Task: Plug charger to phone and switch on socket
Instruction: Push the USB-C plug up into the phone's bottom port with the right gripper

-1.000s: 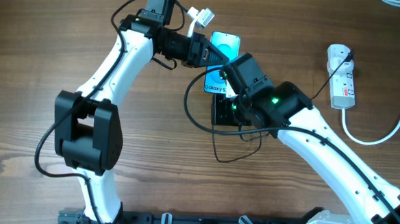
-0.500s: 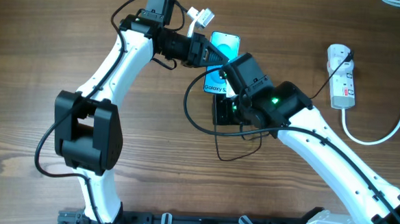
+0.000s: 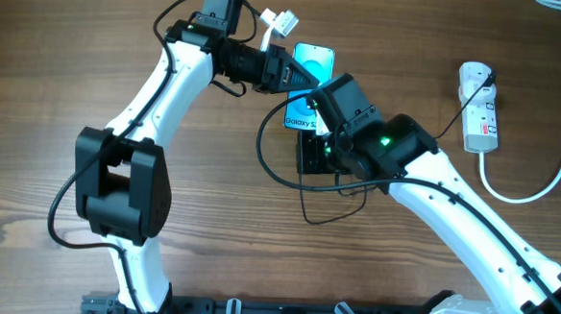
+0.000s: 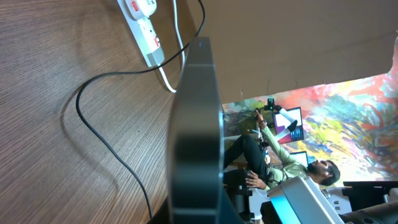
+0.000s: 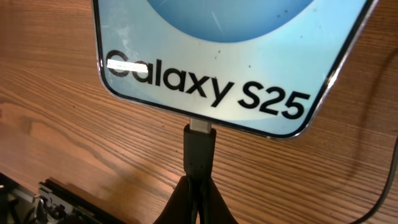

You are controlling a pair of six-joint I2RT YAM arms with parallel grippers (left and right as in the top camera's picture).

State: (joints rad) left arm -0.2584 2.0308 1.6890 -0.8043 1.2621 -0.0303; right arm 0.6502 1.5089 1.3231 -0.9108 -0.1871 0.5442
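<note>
Charger (image 5: 199,149), thin black cable, dark tip, meets port of cyan-screened rectangular phone (image 5: 217,56), lower centre; right gripper (image 5: 196,193) pinches tip, left gripper (image 3: 299,78) clamps phone. Push straight, no tilt.

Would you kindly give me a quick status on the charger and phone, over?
Left gripper shut on phone, right gripper shut on charger. Connector tip at phone's bottom port, seating unclear. Socket apart, untouched. Nothing in the way.
</note>
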